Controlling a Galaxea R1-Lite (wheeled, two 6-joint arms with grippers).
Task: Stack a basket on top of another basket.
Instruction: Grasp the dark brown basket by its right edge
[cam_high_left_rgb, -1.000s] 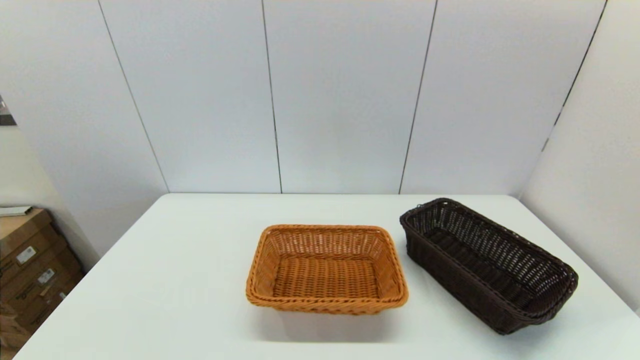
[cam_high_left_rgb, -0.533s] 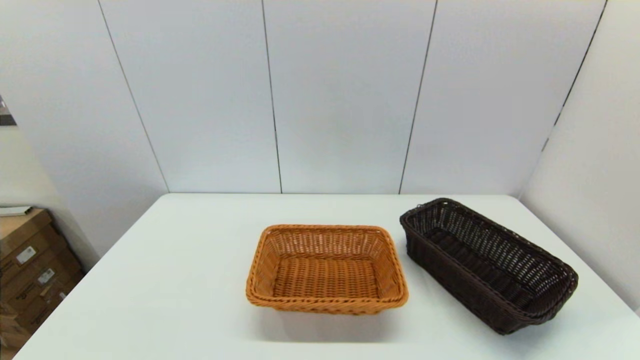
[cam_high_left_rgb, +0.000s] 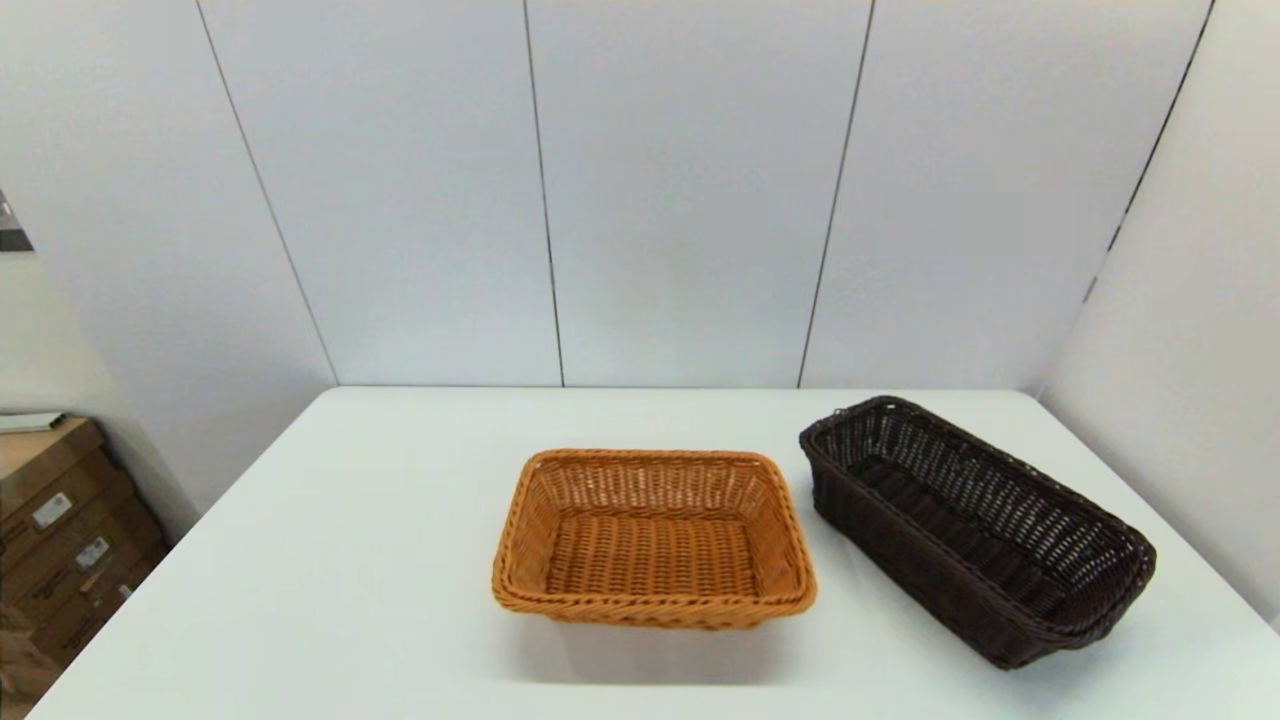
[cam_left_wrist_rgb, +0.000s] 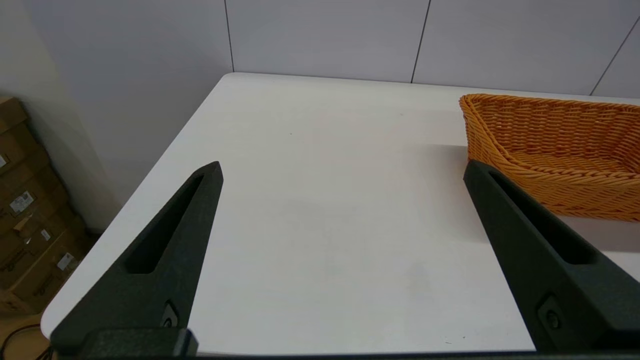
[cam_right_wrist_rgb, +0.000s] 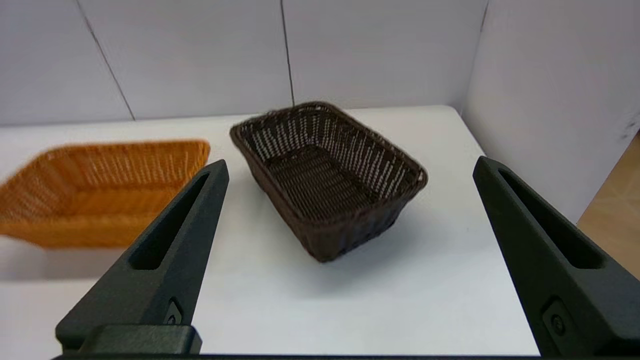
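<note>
Two baskets sit apart on our white table. On the right, the dark brown basket lies upright, its long axis running diagonally from far-left to near-right. Just to its left, near the table's middle, the orange basket stands square to us, mouth up. Our right gripper hovers on the near side of the dark basket, fingers spread wide, holding nothing. Our left gripper hangs over bare table left of the orange basket, equally wide.

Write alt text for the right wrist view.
The right claw, open, faces a dark brown wicker basket on the white table. An orange-tan wicker basket sits beside it, apart.
</note>
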